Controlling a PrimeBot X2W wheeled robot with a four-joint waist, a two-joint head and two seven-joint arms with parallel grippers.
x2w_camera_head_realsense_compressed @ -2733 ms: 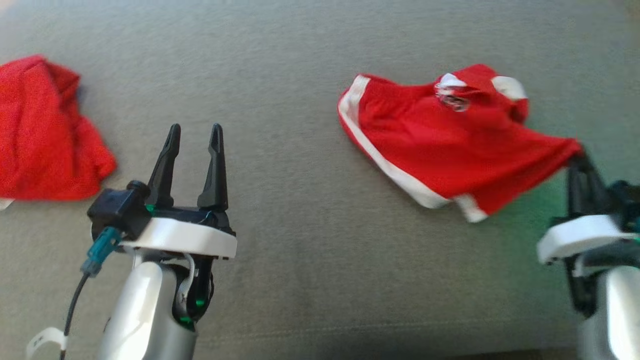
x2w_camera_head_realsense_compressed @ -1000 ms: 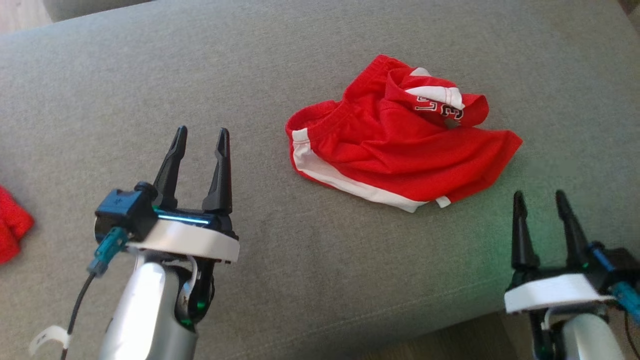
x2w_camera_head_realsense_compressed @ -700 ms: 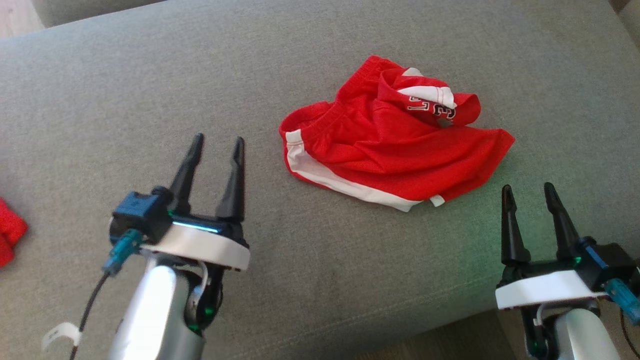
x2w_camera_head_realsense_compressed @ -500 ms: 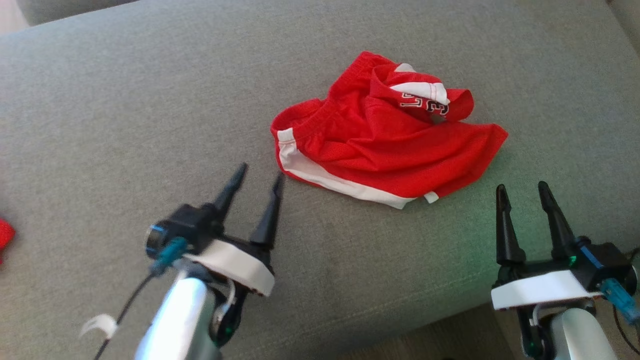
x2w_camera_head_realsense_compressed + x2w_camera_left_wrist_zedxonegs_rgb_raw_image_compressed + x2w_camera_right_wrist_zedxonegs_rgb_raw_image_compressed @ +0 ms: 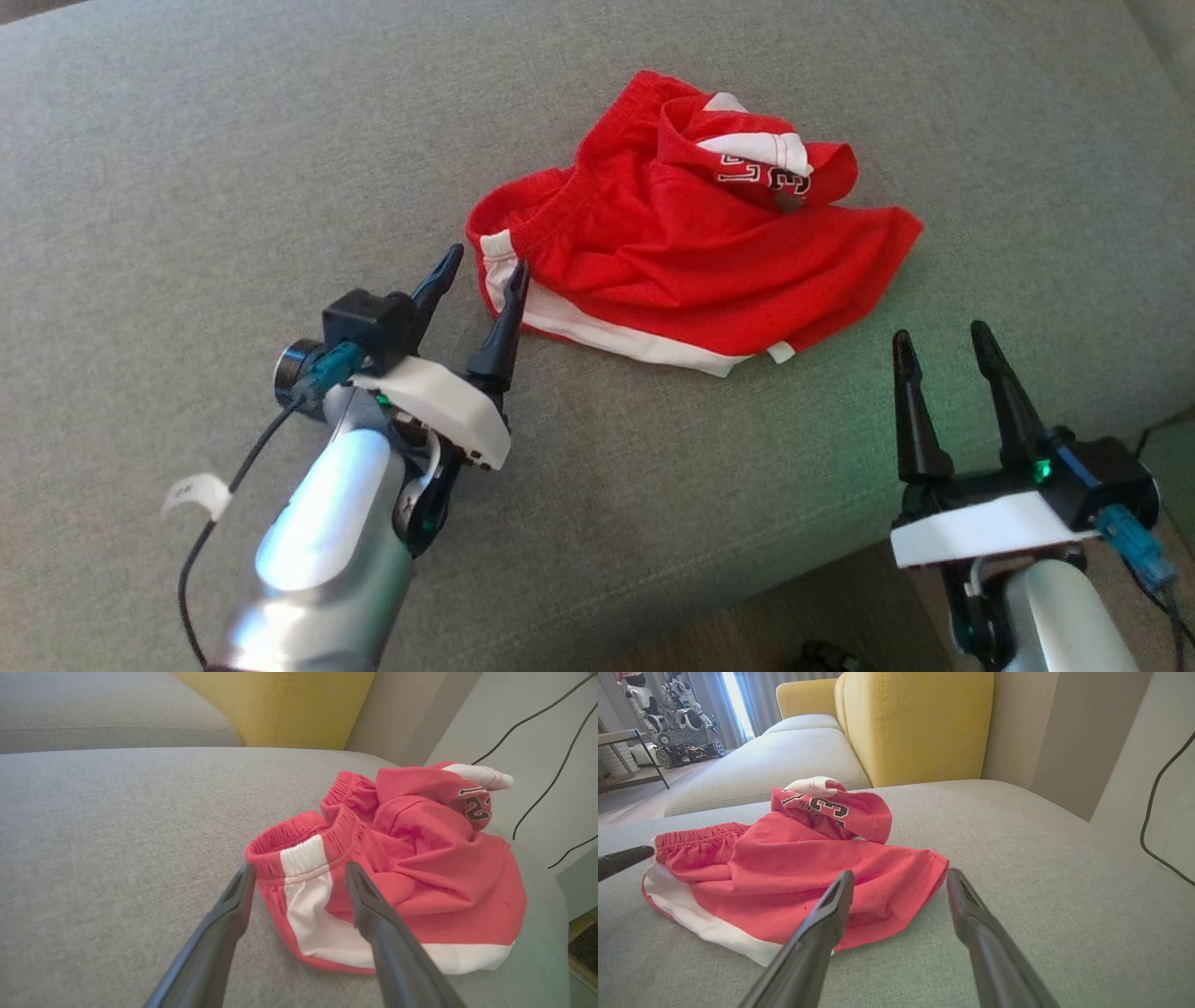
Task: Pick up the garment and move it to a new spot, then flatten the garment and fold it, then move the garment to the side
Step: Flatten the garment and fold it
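Left gripper: jaws spread wide, nothing held. Long, dark, tapered fingers, tilted toward the waistband corner of a pair of red mesh shorts; in the left wrist view, tips framing the white side stripe. Contact with the cloth impossible to judge. Behind the fingers, a white wrist plate, a teal connector and a shiny silver forearm.

Right gripper: likewise spread wide and empty, upright near the front edge of the seat, apart from the nearest hem, pointing at it in the right wrist view.

Shorts crumpled in a loose heap, on the robot's right half of a grey woven sofa cushion. Elastic waistband gathered and ridged; one leg flipped back over the pile, black-and-white lettering on the turned-up part; white band along the lower edge. Fabric thin, soft-creased, slightly glossy.

Cushion broad, flat and finely textured, with a stitched seam along its front edge. Below that edge, a strip of brown wooden floor. At the back, a mustard-yellow upholstered backrest, smooth and rounded. Beside it, a pale wall with a thin black cable. Farther off, a second pale seat and a wheeled machine by a bright curtained window.
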